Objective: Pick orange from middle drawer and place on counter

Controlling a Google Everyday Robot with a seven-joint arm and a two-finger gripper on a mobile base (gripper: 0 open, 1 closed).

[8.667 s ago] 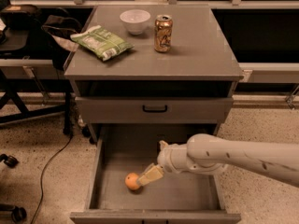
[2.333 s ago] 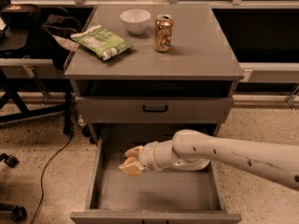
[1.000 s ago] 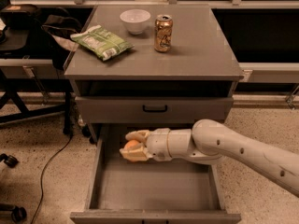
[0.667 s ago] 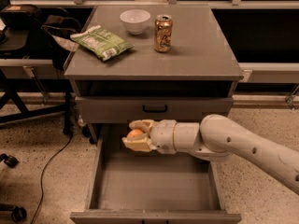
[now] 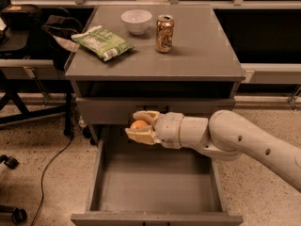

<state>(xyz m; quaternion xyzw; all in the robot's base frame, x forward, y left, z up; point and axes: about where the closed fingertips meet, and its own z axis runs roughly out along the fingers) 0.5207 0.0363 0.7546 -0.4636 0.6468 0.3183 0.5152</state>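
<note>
Warm overhead light falls evenly on the counter; the gripper, clasping the orange above the middle drawer, is softly lit.

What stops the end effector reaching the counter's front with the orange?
Likely reachable, yes. The end effector, shut on the orange, hangs over the middle drawer, below the counter; bowl, can and bag sit farther back.

gripper with orange over middle drawer | can on counter
</note>
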